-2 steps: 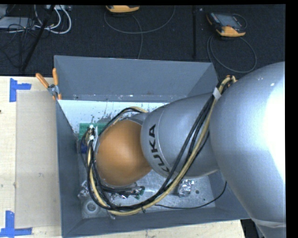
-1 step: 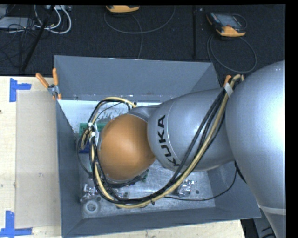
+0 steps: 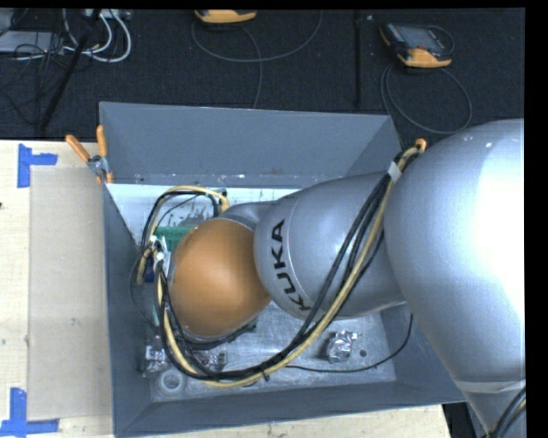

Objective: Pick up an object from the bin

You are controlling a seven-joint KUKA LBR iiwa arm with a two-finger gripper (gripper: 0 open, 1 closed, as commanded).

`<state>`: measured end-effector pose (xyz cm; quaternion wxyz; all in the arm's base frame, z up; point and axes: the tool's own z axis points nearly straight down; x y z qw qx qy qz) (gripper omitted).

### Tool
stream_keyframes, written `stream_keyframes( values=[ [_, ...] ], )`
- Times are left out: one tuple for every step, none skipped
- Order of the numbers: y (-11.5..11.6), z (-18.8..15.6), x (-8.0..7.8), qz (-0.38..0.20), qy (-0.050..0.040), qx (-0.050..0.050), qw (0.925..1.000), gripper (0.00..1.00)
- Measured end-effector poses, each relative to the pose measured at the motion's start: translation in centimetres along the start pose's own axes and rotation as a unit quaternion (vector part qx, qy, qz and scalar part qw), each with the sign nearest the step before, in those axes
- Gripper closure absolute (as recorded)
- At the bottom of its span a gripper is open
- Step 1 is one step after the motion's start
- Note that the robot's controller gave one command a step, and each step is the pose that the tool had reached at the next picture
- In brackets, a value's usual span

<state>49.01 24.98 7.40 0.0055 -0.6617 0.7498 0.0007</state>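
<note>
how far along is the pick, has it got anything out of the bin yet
Done: the arm is low in the bin, its orange wrist cover over the left half. In hand: whether it grips anything is hidden under that cover. Left: lifting a thing out; the crumpled silver piece lies apart on the floor.

Looks down on a dark, finely speckled floor (image 3: pixel 300 81) across the top. Shows thin cables (image 3: pixel 257 59) looping over it, with a tangle of pale cables (image 3: pixel 110 38) in the left corner. Includes an orange-and-black device (image 3: pixel 224 14) at the top edge, partly cut off, and a second device (image 3: pixel 417 44) of the same colours further right. Reads as evenly, softly lit.
</note>
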Motion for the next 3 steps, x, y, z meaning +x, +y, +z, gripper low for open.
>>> stream_keyframes(
  values=[
    [1.0, -0.1, 1.1, -0.171, -0.0029, 0.003, 0.9853, 0.0],
    [1.0, -0.2, 1.0, -0.17, -0.0033, 0.002, 0.9854, 1.0],
    [0.9, -10.6, 0.7, -0.169, 0.0019, -0.001, 0.9857, 1.0]
  ],
)
